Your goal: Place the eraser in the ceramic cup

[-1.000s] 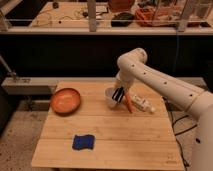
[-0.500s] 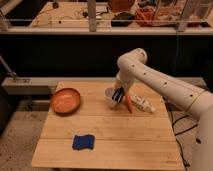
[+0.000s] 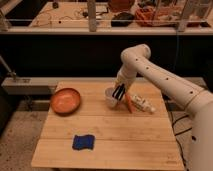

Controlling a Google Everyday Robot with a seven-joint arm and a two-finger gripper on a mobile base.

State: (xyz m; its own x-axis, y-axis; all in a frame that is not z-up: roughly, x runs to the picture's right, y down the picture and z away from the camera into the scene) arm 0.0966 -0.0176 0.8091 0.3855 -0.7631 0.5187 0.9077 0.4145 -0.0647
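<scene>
The small white ceramic cup (image 3: 110,98) stands on the wooden table (image 3: 125,130), right of the orange bowl. My gripper (image 3: 119,93) hangs from the white arm (image 3: 150,70) and points down at the cup's right rim, partly covering it. I cannot pick out the eraser; it may be hidden at the gripper or inside the cup.
A wide orange bowl (image 3: 65,100) sits at the table's left. A flat blue object (image 3: 83,142) lies near the front edge. An orange object (image 3: 129,104) and a small white bottle (image 3: 143,104) lie just right of the cup. A dark counter stands behind the table.
</scene>
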